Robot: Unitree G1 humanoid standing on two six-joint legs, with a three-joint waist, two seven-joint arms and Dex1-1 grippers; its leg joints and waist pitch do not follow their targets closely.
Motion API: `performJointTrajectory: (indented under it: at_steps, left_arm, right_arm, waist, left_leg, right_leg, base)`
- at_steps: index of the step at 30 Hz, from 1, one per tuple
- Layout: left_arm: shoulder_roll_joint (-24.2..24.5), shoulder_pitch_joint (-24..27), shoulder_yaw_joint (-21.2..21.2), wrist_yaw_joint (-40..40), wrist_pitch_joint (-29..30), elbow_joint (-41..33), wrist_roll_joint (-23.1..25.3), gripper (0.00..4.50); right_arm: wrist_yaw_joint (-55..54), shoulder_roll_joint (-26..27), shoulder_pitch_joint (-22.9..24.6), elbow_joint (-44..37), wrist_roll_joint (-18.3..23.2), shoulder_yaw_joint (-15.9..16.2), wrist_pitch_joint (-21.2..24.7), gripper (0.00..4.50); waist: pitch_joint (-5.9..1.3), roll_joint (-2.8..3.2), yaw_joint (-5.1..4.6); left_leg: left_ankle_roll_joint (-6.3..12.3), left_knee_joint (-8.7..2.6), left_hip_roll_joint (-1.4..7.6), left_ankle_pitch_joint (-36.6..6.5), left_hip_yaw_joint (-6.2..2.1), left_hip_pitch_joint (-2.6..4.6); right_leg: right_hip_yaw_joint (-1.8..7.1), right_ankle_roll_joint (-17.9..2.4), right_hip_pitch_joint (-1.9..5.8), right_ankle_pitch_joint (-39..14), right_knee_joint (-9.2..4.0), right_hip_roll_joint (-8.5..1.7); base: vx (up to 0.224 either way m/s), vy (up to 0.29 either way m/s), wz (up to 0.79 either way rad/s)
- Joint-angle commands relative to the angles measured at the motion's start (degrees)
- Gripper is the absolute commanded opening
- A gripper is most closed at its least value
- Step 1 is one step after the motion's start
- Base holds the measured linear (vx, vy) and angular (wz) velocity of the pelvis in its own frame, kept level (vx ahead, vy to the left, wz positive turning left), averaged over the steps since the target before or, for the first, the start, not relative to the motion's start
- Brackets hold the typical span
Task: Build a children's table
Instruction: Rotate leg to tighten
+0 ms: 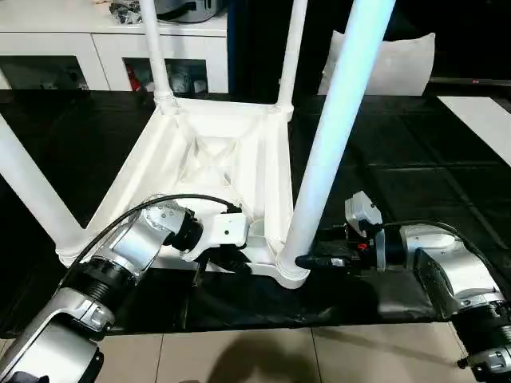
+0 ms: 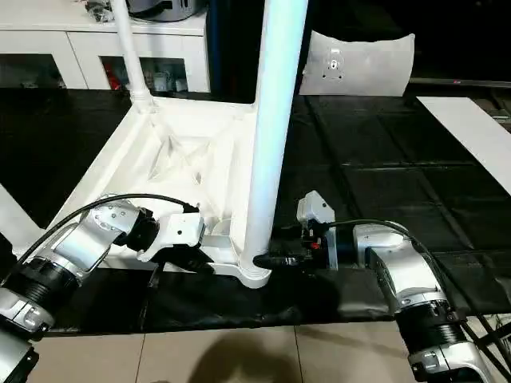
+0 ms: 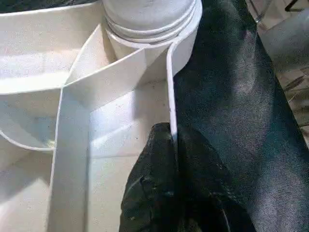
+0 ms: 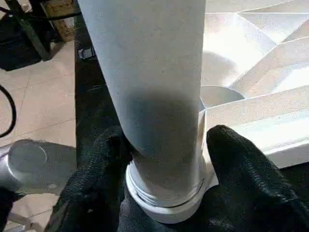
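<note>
1. The all-white plastic children's table (image 1: 215, 152) lies upside down on a black mat (image 1: 415, 159), ribbed underside up, legs rising from its corner sockets.
2. The left pincer (image 3: 171, 145) is pressed together, pinching the table's thin near rim.
3. The right pincer (image 4: 164, 159) straddles the base of the near white tubular leg (image 1: 335, 128), fingers (image 4: 241, 164) on both sides.
</note>
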Motion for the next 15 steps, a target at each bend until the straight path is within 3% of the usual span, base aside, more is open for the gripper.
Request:
performJointTrajectory:
  at_steps: [1, 6, 15]
  left_arm:
    - [-0.1, 0.5, -3.1, -3.2, -1.3, -2.5, 0.9, 0.00]
    - [0.0, 0.3, -3.0, -3.2, -1.4, -2.4, 0.8, 0.00]
    - [0.0, 0.2, -2.7, -2.9, -0.9, -2.0, 0.9, 0.00]
  right_arm:
    - [0.6, -0.7, -1.2, 0.4, 0.3, 0.4, 0.3, 2.38]
    - [1.5, -0.6, -1.7, 0.9, 0.6, 0.7, 0.3, 1.98]
    - [2.6, -0.1, -1.4, 0.2, 1.0, 1.1, 1.5, 1.89]
  waist:
    - [-4.32, -0.69, -0.42]
    - [-4.35, -0.65, -0.43]
    - [-4.35, -0.57, -0.42]
  left_leg:
    - [4.40, -3.74, 1.77, -6.3, -0.02, 0.04]
    - [4.50, -3.71, 1.78, -6.0, 0.02, 0.09]
    - [4.32, -3.71, 1.74, -6.0, 0.00, 0.06]
  right_leg:
    - [3.48, -5.5, 3.74, -23.0, -3.48, -3.76]
    - [3.50, -5.9, 3.64, -22.4, -3.42, -3.72]
    - [3.46, -5.5, 3.70, -22.8, -3.49, -3.69]
  base:
    - [0.000, 0.000, 0.00]
    - [0.000, 0.000, 0.00]
    - [0.000, 0.000, 0.00]
